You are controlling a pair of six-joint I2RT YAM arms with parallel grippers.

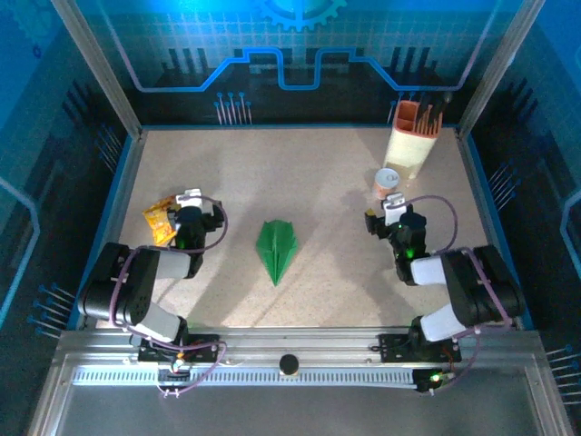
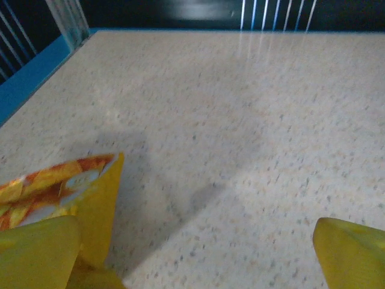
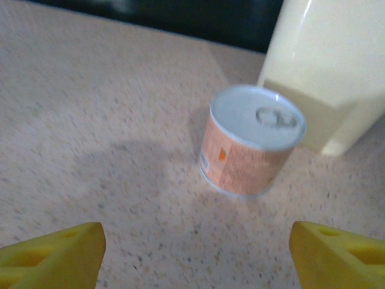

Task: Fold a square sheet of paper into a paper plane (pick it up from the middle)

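- Folding looks finished to us: the paper plane (image 1: 276, 250) lies flat in the middle of the table (image 1: 336, 272), a slim green dart with a centre crease, its point toward the near edge.
- Nothing touches it. We judge it lies free because the creases hold its shape with no grip needed.
- Our left gripper (image 2: 192, 259) sits well off to the plane's left, jaws spread wide and empty.
- A crinkled snack packet (image 2: 66, 186) lies by that gripper's left finger; we cannot tell whether they touch.
- Our right gripper (image 3: 195, 256) sits well off to the plane's right, jaws likewise parted with nothing between them.
- It faces a small can (image 3: 249, 150) standing just beside a cream container (image 3: 328, 72).
- With both arms wide of the centre, we judge the dart is left clear so that no finger can nudge it.
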